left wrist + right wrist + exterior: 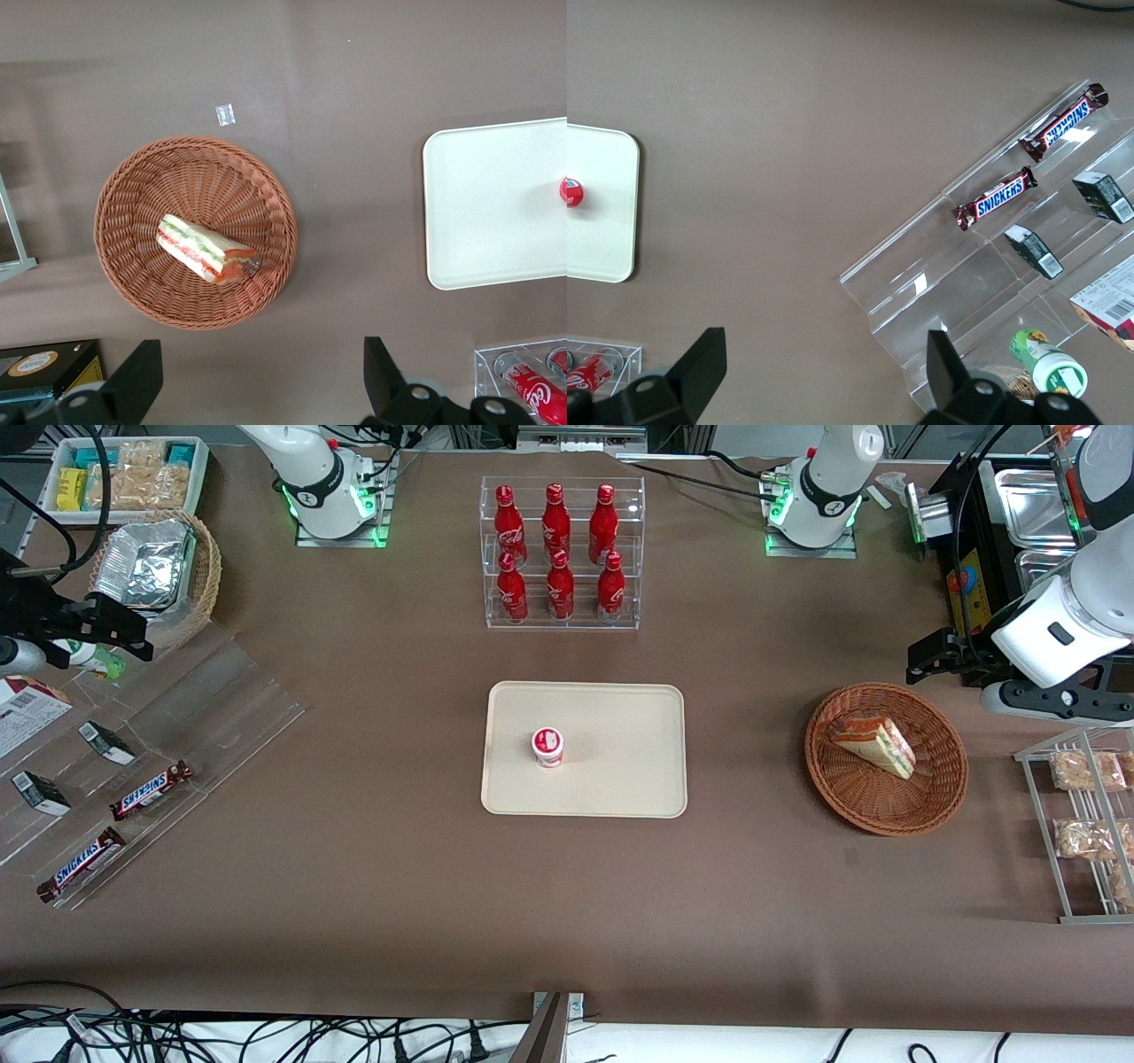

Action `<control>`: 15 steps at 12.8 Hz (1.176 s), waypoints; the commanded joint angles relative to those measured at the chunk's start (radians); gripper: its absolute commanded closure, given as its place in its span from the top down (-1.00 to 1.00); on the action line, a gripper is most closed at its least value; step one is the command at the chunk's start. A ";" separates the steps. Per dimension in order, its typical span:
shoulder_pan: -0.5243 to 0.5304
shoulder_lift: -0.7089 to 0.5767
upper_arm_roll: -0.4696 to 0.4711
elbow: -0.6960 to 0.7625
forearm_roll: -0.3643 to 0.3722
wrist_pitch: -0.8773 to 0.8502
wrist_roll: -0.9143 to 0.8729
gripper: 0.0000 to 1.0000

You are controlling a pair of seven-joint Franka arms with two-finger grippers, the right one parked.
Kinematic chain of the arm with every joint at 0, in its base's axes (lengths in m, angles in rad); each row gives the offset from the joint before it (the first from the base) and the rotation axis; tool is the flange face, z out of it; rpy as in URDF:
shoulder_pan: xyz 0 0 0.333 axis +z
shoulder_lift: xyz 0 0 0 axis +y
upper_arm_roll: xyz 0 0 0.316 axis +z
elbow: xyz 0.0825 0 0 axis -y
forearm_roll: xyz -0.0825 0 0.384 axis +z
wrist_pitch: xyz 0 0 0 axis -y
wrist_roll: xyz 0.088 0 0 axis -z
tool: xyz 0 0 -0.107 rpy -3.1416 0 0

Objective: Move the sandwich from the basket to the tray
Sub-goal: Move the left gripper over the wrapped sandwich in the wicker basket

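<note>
The brown desk (567,903) carries everything, with the cream tray (620,779) near its middle, bearing only a small red-and-white cup (547,746). Toward the working arm's end of the desk sits the reddish wicker basket (886,815), well apart from the tray. The sandwich (875,744) lies in that basket, in the part farther from the front camera, not yet lifted.

The left arm's jaws (257,376) hang high above the desk with both fingers spread wide apart and nothing between them. In the left wrist view the sandwich (205,249) lies well off the line between the fingers, and its long axis runs slantwise to the gap. By my judgement, the coming move calls for a shift over the wedge, a turn of the wrist so the fingers close across its narrow width, then a straight descent.
</note>
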 commanded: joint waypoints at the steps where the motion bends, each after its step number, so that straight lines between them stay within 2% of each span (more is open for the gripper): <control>1: 0.004 0.005 0.004 0.017 0.002 -0.020 0.019 1.00; 6: 0.014 0.019 0.016 0.000 0.035 -0.020 0.015 1.00; 8: 0.047 0.024 0.016 -0.047 0.034 0.013 -0.006 1.00; 15: 0.113 -0.002 0.016 -0.269 0.035 0.225 -0.361 1.00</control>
